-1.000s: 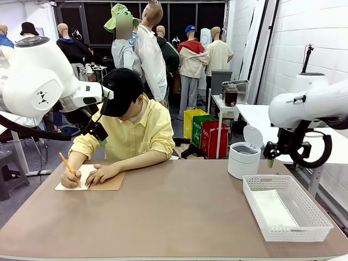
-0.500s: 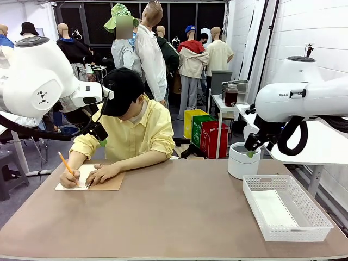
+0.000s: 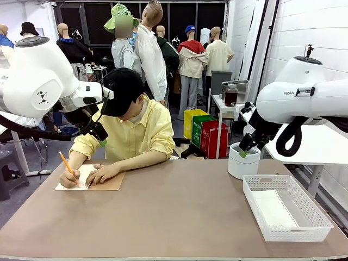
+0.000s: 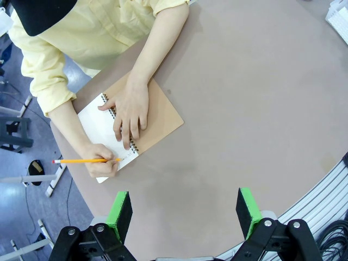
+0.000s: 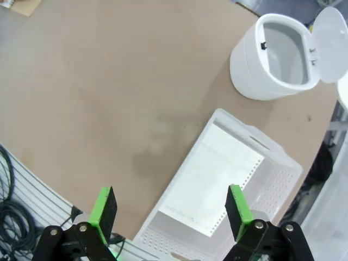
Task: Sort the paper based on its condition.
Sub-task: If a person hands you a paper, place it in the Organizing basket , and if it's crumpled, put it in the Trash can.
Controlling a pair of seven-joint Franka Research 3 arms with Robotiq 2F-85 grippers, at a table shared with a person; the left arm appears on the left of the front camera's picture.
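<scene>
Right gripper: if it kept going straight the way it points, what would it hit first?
Probably the paper lying in the white basket, which the right gripper, open, frames in its wrist view. Depth is unclear, so it could be the basket's rim instead.

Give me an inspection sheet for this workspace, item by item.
Surface: brown table, faint smudges by the basket.
Job's things: one paper sheet flat in the basket; open-lidded white bin beside it.
Clutter: person's notebook and pencil, in use.
Grippers: left gripper open, raised over the table; right gripper open, raised near the bin.
Cables: black bundle beyond the table edge.
Surroundings: coloured crates beyond the table.
</scene>
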